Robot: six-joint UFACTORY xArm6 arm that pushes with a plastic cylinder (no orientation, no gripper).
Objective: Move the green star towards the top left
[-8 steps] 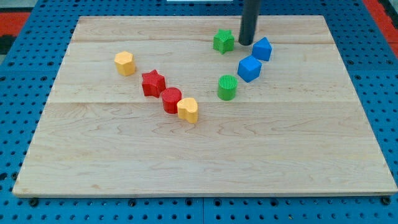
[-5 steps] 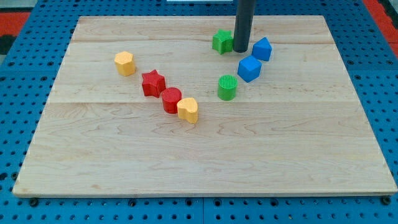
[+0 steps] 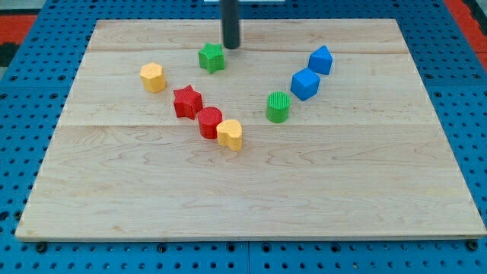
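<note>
The green star (image 3: 211,57) lies on the wooden board (image 3: 251,198) left of centre near the view's top. My tip (image 3: 230,46) stands just to the star's upper right, close to it or touching it; I cannot tell which. The dark rod rises out of the view's top edge.
A yellow block (image 3: 153,77) sits at the left. A red star (image 3: 187,101), a red cylinder (image 3: 210,122) and a yellow block (image 3: 230,134) form a diagonal row below the green star. A green cylinder (image 3: 278,106) and two blue blocks (image 3: 305,84) (image 3: 320,59) lie to the right.
The rod swept left along the view's top and pushed the green star left, from beside the blue blocks to above the red star. The other blocks have not moved.
</note>
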